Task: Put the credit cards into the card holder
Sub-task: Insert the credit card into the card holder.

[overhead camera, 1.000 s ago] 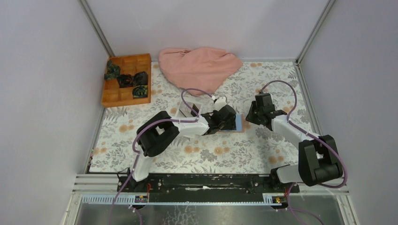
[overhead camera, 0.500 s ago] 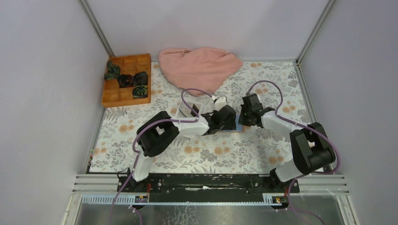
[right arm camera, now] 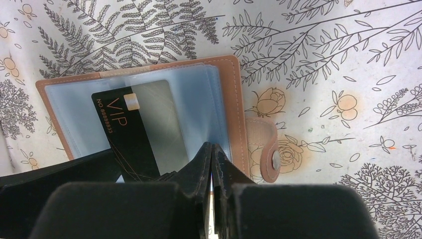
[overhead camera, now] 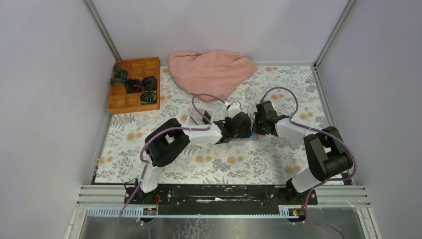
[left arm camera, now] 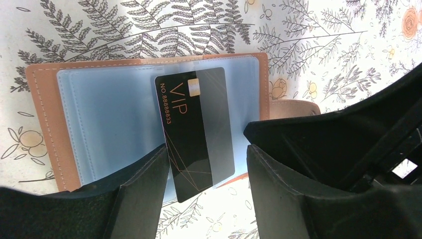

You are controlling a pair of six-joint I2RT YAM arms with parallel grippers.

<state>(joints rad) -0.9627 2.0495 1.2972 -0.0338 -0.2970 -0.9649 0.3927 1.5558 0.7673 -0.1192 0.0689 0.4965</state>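
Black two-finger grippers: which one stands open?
The left gripper, fingers apart either side of the black VIP card; the right gripper is pinched shut.

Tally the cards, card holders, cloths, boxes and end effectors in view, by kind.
card: at least 2
card holder: 1
cloth: 1
box: 2
end effectors: 2 (left end effector, right end effector)
Total: at least 8
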